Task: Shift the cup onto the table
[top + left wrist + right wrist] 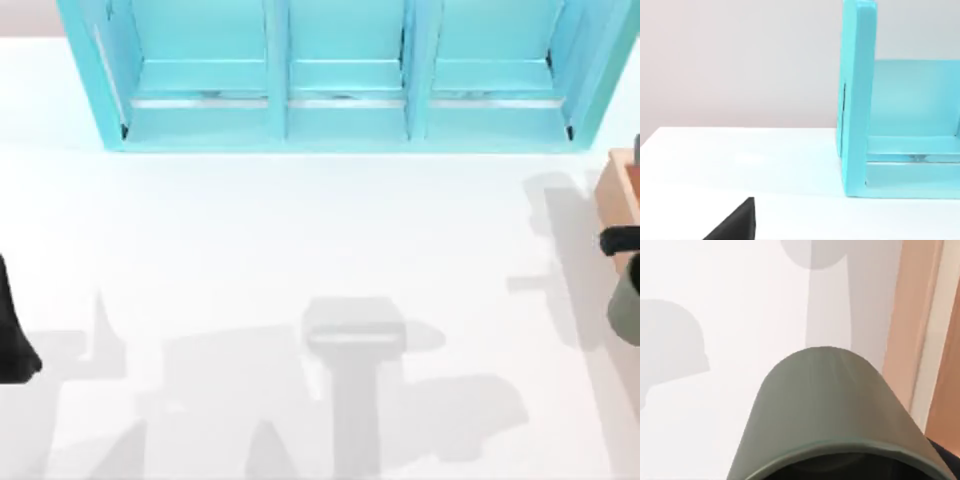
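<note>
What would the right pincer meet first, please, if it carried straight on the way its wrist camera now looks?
Probably the bare white table, with the grey-olive cup leading and the tan box just alongside; depth is unclear.

Top view: overhead camera, faces down on white table; turquoise shelf unit along far edge, tan wooden box cut by right edge.

Left wrist view: low, near table level, faces across it toward shelf unit's left end; shares shelf and table with top view.

Right wrist view: very near cup, faces down onto table beside wooden box; shares box, cup with top view.
</note>
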You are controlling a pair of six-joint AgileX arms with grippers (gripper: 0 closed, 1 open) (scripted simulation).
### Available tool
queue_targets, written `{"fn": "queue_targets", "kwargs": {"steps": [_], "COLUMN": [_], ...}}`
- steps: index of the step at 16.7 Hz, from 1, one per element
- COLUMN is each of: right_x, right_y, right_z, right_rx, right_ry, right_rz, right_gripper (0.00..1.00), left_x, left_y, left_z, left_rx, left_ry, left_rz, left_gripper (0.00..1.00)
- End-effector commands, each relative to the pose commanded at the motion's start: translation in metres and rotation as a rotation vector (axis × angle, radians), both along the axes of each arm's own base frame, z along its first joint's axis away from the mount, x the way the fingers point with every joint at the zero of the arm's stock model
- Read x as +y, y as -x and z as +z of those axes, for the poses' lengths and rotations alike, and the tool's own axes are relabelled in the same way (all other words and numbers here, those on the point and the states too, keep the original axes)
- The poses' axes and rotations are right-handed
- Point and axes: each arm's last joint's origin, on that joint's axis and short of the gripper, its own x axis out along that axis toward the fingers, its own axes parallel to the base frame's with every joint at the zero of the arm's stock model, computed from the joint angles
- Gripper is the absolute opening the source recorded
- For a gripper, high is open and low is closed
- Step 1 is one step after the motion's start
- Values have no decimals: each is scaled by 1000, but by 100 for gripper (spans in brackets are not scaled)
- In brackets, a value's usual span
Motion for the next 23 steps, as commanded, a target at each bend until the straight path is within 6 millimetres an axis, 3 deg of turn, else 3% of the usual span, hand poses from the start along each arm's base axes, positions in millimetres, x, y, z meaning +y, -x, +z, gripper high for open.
{"fn": "queue_targets", "kwargs": {"steps": [5,9,13,20,23], "right_x": [75,110,122,122,126], "right_y": [12,22,26,26,25], "right_z": [0,-2,-3,-4,-21], "right_rx": [-7,-2,5,9,5], "right_ry": [1,-1,-2,-2,-5], "right_rz": [10,-24,-57,-69,-66], "right_gripper": [0,0,0,0,0], "left_x": [0,0,0,0,0], "left_y": [0,0,0,0,0], "left_z": [0,0,0,0,0], "left_rx": [0,0,0,0,0], "left_ry": [0,0,0,0,0], "left_rz": [0,0,0,0,0], "left_gripper": [100,100,100,100,100]}}
